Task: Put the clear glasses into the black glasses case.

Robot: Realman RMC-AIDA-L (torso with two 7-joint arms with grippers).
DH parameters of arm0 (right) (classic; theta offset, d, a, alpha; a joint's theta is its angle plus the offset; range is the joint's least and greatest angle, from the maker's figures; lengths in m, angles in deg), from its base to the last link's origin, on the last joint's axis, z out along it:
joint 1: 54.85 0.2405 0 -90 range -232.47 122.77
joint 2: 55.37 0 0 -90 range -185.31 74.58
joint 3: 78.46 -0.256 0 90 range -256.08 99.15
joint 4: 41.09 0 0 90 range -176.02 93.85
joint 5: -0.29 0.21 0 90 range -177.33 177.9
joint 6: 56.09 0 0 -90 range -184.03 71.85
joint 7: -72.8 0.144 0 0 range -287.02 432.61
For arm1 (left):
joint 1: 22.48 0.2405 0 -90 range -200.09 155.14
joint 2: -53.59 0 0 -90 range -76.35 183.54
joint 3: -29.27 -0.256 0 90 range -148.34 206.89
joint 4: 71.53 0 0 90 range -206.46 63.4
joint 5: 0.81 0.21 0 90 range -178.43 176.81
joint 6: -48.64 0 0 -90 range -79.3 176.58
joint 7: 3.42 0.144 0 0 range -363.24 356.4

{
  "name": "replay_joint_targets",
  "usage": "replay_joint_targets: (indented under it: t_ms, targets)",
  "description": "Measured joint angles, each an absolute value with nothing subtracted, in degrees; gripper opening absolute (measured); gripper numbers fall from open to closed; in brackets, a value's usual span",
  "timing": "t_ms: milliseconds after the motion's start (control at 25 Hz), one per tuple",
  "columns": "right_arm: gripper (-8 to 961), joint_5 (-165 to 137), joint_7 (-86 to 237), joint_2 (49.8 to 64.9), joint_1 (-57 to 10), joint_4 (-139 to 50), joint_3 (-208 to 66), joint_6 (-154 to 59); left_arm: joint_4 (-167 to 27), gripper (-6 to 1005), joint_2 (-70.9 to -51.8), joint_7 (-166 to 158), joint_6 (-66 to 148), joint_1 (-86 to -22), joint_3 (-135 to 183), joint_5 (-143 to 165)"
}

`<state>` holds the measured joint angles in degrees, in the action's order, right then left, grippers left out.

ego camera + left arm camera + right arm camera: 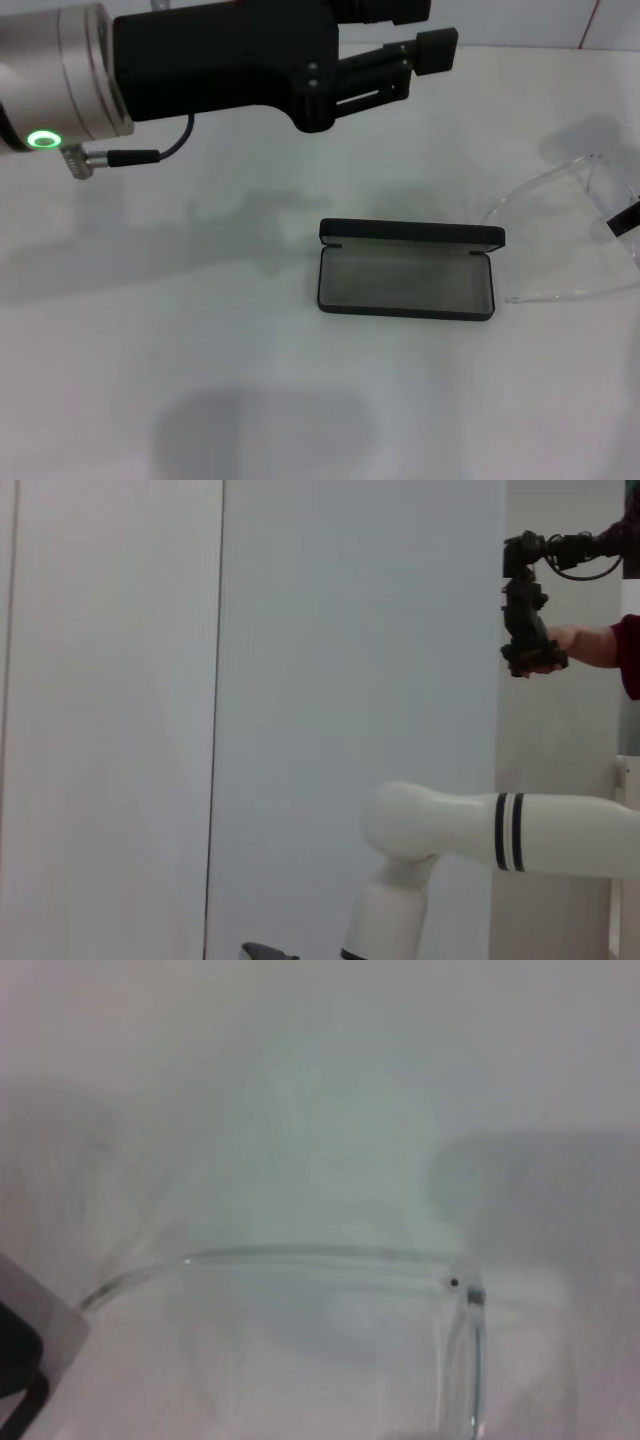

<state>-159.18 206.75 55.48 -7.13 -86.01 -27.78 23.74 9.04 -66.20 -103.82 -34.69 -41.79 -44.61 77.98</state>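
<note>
- Head view: black glasses case [406, 283] lying open near the middle of the white tabletop [200, 380], lid standing at the far edge, grey lining bare, nothing inside.
- Clear glasses [560, 215] resting on the tabletop just to the right of the case, arms unfolded, 1 arm running along the surface toward the case's near right corner, the other curving behind its far right corner.
- Left pincer [425, 45] raised high at the top of the view, right of centre, well apart from both things, apparently idle; fingers' spread impossible to tell from here.
- Right pincer [625, 218] showing only as a dark sliver at the right edge, close by the front of the glasses; open or closed impossible to tell, and no visible hold on anything.
- Left wrist view: only a pale wall, a white robot arm [500, 830] and a distant person's hand [575, 645] on a black device; no task things here.
- Right wrist view: close above the clear glasses [300, 1258], 1 arm meeting the front at a hinge; a dark corner at the frame edge, too little to read.
- Handling, as a judgement: light, thin, slippery plastic, springy arms, likely to skate or flex under pressure; best taken at the stiffer front near the bridge or by a hinge, gently, with arms folded to fit the slim case.
</note>
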Motion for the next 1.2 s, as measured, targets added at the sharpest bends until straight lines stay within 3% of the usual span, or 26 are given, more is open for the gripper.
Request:
replay_joint_targets:
  t_ms: [520,760,1080,1200]
  targets:
    - [558,-159.0,206.64,55.25,-7.65,-86.09,-27.84,21.73,7.52,382,-66.19,-103.56,-34.69,-41.46,-44.66,77.69]
    - [342,-159.4,206.08,54.89,-9.38,-88.36,-27.47,21.98,7.52,376,-66.19,-103.53,-34.68,-41.46,-44.58,77.68]
    - [127,-158.62,202.64,55.1,-14.14,-96.11,-27.87,22.25,7.38,368,-66.2,-103.43,-34.67,-41.38,-44.52,77.67]
    - [118,-156.14,200.78,55.65,-18.18,-103.25,-27.88,22.32,7.38,365,-66.2,-103.43,-34.67,-41.37,-44.56,77.67]
